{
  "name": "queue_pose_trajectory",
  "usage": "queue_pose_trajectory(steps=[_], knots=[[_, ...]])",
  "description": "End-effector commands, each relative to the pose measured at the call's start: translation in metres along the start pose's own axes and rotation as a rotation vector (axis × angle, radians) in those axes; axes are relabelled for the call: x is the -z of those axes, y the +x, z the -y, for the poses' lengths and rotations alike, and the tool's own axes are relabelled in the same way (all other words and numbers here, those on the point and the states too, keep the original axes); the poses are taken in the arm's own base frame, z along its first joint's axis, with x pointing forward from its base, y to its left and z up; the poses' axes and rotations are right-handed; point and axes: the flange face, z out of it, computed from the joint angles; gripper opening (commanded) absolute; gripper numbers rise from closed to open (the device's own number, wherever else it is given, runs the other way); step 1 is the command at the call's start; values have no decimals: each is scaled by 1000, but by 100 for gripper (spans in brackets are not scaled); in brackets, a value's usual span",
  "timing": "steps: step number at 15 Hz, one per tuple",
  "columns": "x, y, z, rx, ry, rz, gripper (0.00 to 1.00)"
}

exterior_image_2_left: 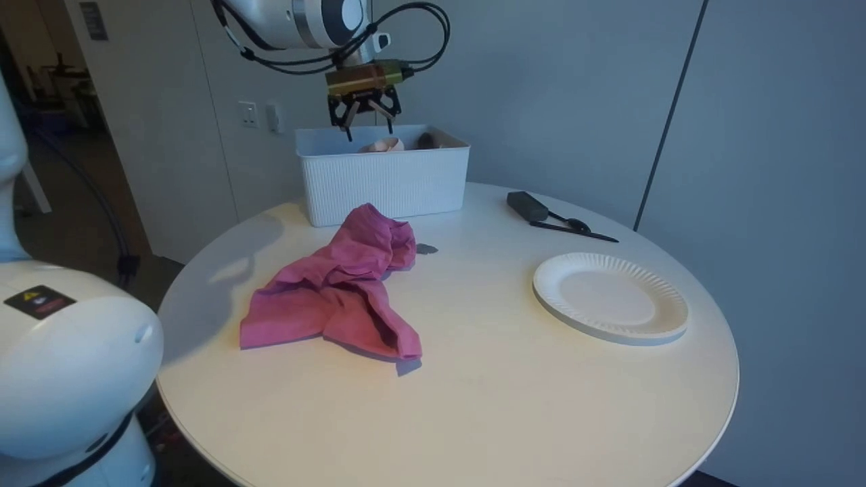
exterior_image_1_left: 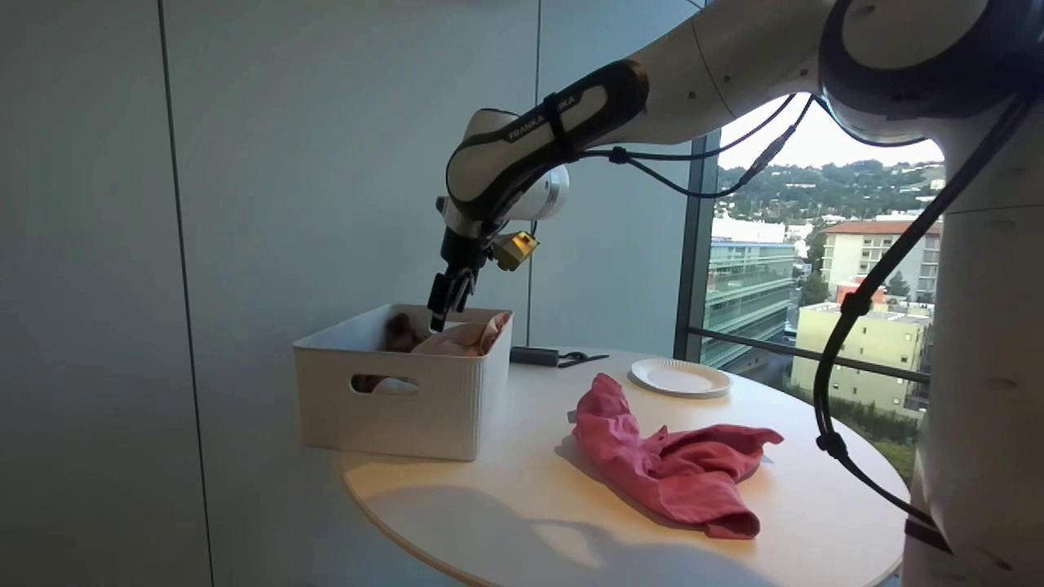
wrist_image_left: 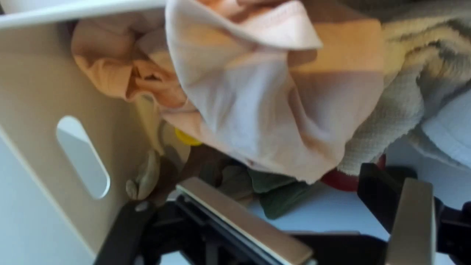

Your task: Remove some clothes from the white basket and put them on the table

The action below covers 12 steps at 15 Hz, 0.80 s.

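The white basket stands at the table's edge in both exterior views (exterior_image_1_left: 391, 420) (exterior_image_2_left: 385, 184), and its inner wall shows in the wrist view (wrist_image_left: 36, 81). A pale peach cloth lies in it (wrist_image_left: 250, 92), also visible in the exterior views (exterior_image_1_left: 453, 341) (exterior_image_2_left: 383, 145). A beige woven cloth (wrist_image_left: 390, 117) lies beside it. A crumpled pink cloth (exterior_image_1_left: 652, 473) (exterior_image_2_left: 338, 291) lies on the table (exterior_image_1_left: 522, 489) (exterior_image_2_left: 487, 412). My gripper (exterior_image_1_left: 447, 313) (exterior_image_2_left: 370, 134) (wrist_image_left: 298, 191) is open and empty, pointing down at the basket's mouth, apart from the peach cloth.
A white paper plate (exterior_image_1_left: 681, 377) (exterior_image_2_left: 612, 297) lies on the table. A dark box-like object (exterior_image_1_left: 534, 355) (exterior_image_2_left: 526, 205) and black utensils (exterior_image_2_left: 572, 228) lie near the basket. Dark green (wrist_image_left: 279, 198) and red (wrist_image_left: 340, 180) items sit lower in the basket. A wall stands behind.
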Motion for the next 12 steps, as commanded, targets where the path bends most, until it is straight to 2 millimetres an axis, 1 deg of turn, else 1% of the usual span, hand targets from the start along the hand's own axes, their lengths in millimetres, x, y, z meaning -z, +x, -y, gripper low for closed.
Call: queue_pose_trajectory(steps=[1,4,5,10,12], knots=[[-1,-1,-30,-29,-82,197,100],[-6,-11,-41,-3,-151,374,100],[-7,-12,-41,5,-128,403,100],[-14,-11,-42,-1,79,369,100],[-17,-12,-44,-8,123,367,100]])
